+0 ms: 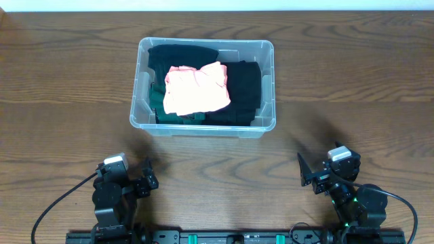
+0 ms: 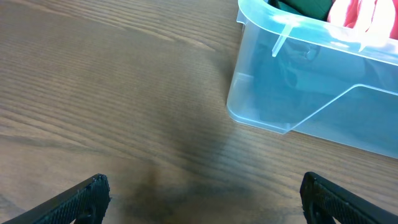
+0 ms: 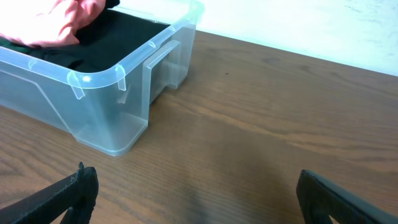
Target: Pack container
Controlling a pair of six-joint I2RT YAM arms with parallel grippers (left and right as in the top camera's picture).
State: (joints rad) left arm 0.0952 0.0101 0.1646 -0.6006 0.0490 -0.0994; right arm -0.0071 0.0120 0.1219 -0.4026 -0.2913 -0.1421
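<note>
The large clear plastic rectangular bin [image 1: 203, 127] with rounded corners is set upright on the far middle of the dark brown wood-grain table [image 1: 68, 102], well apart from both arms. It is filled with folded clothing: a pale pink folded cloth [image 1: 196, 88] is laid on top near the middle, black garments [image 1: 245, 91] are packed under and to the right of it, and a dark green cloth [image 1: 157, 103] is seen along the left wall. Moulded ribs are seen under the rim in both wrist views. No writing can be read on the bin.

The left gripper [image 2: 205, 202] is held low over bare table, near the bin's near left corner but not touching it; its 2 black fingers are spread wide with nothing between them. The right gripper [image 3: 199, 199] is likewise held wide apart and empty, near the bin's near right corner. A black cable [image 1: 54, 210] is trailed from the left arm's wrist.
</note>
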